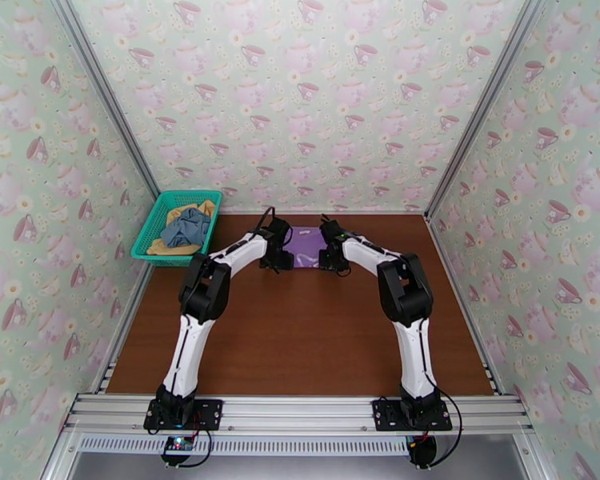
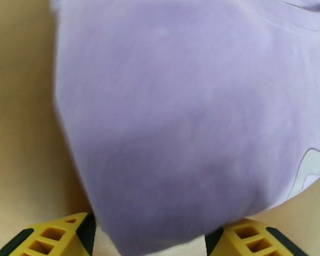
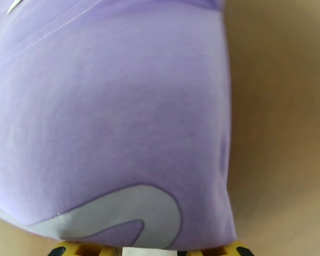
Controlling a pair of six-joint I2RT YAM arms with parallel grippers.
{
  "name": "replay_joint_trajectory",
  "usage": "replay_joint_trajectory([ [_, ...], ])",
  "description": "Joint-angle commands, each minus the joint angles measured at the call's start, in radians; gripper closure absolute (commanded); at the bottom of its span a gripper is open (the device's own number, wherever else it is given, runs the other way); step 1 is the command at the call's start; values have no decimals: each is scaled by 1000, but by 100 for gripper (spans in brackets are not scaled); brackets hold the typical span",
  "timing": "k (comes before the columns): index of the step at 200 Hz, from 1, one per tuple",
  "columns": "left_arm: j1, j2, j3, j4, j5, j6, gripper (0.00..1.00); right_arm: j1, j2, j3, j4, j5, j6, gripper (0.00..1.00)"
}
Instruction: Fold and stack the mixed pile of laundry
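The purple T-shirt (image 1: 308, 245) lies folded on the brown table at the back middle, between my two grippers. My left gripper (image 1: 279, 251) is at its left edge and my right gripper (image 1: 332, 251) at its right edge. In the left wrist view the purple T-shirt (image 2: 181, 116) bulges between the yellow fingertips (image 2: 49, 237) and fills the gap of the left gripper (image 2: 149, 242). In the right wrist view the purple T-shirt (image 3: 109, 116), with its pale print (image 3: 130, 212), runs down into the right gripper (image 3: 149, 252). A grey-blue piece (image 1: 186, 227) and a mustard-yellow piece (image 1: 172, 248) lie in the basket.
The teal mesh basket (image 1: 153, 234) stands at the back left corner against the wall. Papered walls with metal posts close in the table on three sides. Bare brown tabletop (image 1: 300, 338) stretches between the arms toward the near rail.
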Motion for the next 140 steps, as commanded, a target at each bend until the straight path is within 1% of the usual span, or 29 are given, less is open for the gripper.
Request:
replay_joint_trajectory([
  [1,41,122,156,-54,16,53,27,-25,86,85,-47,-26,-5,60],
  [36,82,255,408,-144,21,72,26,-41,170,208,-65,-52,10,60],
  [63,106,325,526,-164,42,63,25,-44,235,302,-78,-71,31,60],
  [98,114,332,518,-124,91,43,24,-48,303,411,-119,-50,39,60],
  [140,112,270,458,-71,140,39,23,-70,311,446,-128,-6,47,59],
])
